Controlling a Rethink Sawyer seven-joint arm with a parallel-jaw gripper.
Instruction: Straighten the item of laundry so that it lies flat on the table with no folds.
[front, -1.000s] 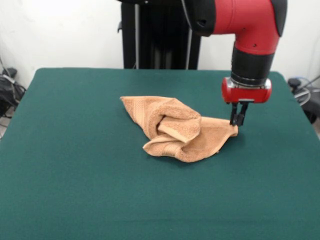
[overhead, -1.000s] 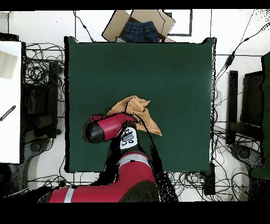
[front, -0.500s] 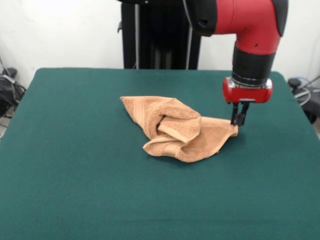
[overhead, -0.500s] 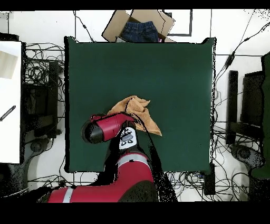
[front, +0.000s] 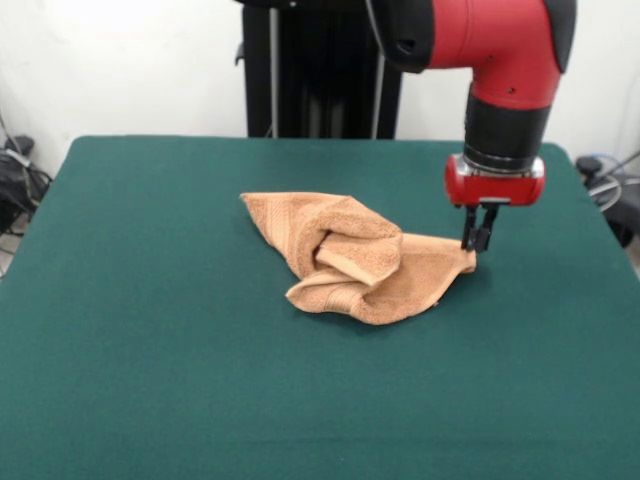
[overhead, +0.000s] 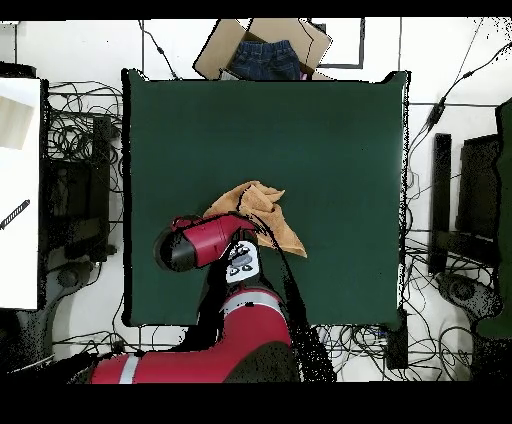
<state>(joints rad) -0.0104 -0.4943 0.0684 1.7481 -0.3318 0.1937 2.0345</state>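
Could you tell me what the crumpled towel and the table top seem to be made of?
The towel looks like terry cloth: a soft, matte orange-tan fabric with a nubby pile and a flatter woven band near its edge. The table top seems covered in dark green felt or similar cloth, matte with no glare; what lies beneath cannot be seen.

1. We see a white wall (front: 130, 60) behind the scene in the front view
2. We see a pale floor (overhead: 425, 95) in the overhead view, strewn with black cables (overhead: 75, 125)
3. We note an open cardboard box (overhead: 262, 45) with dark blue cloth (overhead: 262, 60) inside
4. We see a white surface (overhead: 20, 190) at one edge and dark stands (overhead: 478, 185) at the opposite edge
5. We find the light even, with no strong shadows
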